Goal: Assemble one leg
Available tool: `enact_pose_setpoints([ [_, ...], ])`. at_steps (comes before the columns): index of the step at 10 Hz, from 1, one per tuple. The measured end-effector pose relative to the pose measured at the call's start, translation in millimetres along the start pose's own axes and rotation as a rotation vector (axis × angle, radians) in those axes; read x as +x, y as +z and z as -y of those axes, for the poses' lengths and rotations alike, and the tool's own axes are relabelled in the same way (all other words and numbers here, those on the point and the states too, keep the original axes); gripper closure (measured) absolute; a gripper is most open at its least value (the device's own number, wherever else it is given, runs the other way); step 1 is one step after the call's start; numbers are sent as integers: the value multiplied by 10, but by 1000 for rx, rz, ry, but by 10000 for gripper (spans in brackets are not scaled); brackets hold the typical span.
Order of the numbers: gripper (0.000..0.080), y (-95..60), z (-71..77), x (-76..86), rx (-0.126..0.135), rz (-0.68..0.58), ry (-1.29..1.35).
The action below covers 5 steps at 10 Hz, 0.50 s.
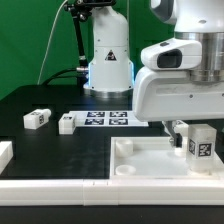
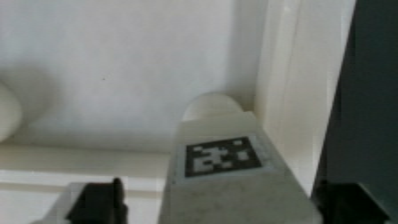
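A white leg (image 1: 200,146) with a black-and-white tag stands upright in the white panel (image 1: 135,165), by the corner at the exterior view's right. My gripper (image 1: 196,140) straddles it from above. In the wrist view the leg (image 2: 228,165) sits between the jaws of the gripper (image 2: 221,206). It lies close to one finger, and a clear gap shows to the other finger (image 2: 98,203), so the jaws stand open around it. The panel's raised rim (image 2: 290,70) runs just beside the leg. Three more legs (image 1: 37,118) (image 1: 67,123) lie on the black table.
The marker board (image 1: 107,118) lies behind the panel near the robot base (image 1: 108,60). A white part (image 1: 5,152) shows at the exterior view's left edge. The panel sits at the front right of the table.
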<state>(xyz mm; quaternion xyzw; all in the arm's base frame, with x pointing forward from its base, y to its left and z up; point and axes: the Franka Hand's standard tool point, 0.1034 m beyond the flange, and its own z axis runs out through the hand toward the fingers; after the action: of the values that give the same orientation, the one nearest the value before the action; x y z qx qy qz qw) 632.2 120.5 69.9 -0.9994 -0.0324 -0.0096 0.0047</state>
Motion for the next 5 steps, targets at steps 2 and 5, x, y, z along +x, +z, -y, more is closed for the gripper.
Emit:
enact_pose_setpoints([
  [2,428,1,2,0,1,0,13],
  [5,511,7,-7,4,13,-5,133],
])
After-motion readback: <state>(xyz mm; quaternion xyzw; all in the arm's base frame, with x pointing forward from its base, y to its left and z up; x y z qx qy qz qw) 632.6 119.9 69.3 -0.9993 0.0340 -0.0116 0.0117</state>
